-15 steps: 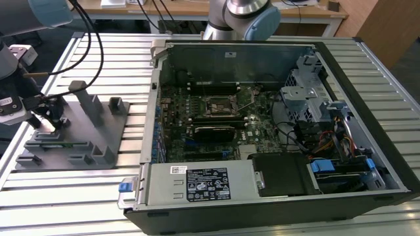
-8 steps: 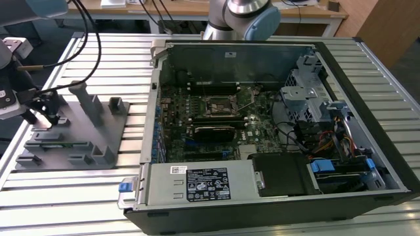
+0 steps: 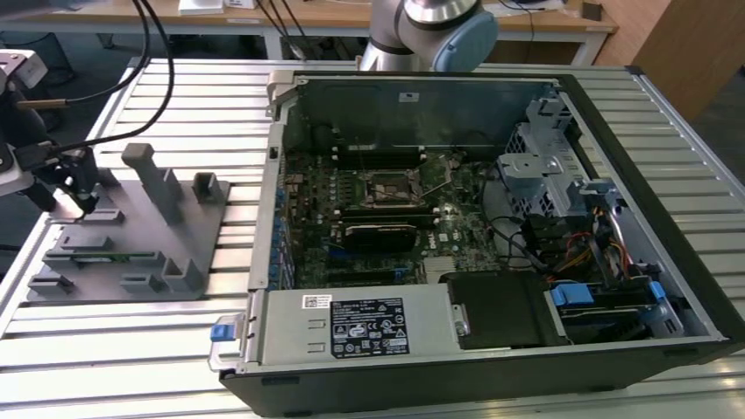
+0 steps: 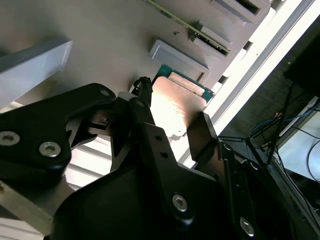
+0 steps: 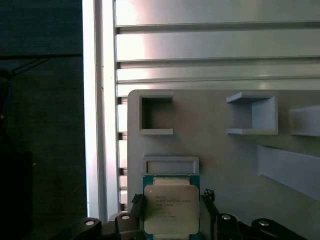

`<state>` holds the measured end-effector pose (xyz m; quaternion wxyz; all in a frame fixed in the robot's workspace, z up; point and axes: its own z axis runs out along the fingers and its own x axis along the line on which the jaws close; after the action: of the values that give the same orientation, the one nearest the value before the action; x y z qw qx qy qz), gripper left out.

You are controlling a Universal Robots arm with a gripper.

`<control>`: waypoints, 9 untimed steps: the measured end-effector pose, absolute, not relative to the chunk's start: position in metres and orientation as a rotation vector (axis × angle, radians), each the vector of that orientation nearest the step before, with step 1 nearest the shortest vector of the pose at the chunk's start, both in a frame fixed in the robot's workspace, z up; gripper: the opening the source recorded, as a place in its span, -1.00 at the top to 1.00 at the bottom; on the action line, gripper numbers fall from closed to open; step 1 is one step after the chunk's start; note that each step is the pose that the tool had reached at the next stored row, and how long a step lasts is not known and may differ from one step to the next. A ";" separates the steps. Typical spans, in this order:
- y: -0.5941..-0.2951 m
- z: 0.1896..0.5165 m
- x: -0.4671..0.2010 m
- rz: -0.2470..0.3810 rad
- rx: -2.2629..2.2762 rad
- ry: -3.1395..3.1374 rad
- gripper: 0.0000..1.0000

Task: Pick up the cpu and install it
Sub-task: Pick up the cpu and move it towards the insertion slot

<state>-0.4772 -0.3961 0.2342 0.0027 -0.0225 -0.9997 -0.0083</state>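
Observation:
The cpu (image 5: 171, 212), a flat square chip with a silvery top and a green rim, is held above the grey holder block (image 5: 225, 165) near a low raised ridge. My gripper (image 5: 171, 199) straddles it, one black finger against each of two opposite edges. In the second wrist view the cpu (image 4: 176, 102) shines between the same fingers of the gripper (image 4: 172, 111). In the exterior view the gripper (image 3: 82, 205) hangs low over the holder block (image 3: 128, 240) at that view's left. The black motherboard socket (image 3: 390, 188) sits inside the open computer case (image 3: 652, 262).
Upright posts (image 3: 152, 179) and small pockets rise from the holder block close to the gripper. The case stands on a slatted metal table (image 3: 140, 340), with cables, drive cages and a power supply inside. The robot's base (image 3: 425, 35) is behind the case.

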 end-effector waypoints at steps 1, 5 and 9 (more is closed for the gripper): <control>-0.396 0.234 -0.477 -0.026 -0.071 -3.136 -0.06; -0.396 0.234 -0.477 -0.026 -0.071 -3.135 -0.06; -0.396 0.235 -0.477 -0.026 -0.070 -3.135 -0.06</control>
<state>-0.4771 -0.3961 0.2352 0.0029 -0.0225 -0.9997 -0.0083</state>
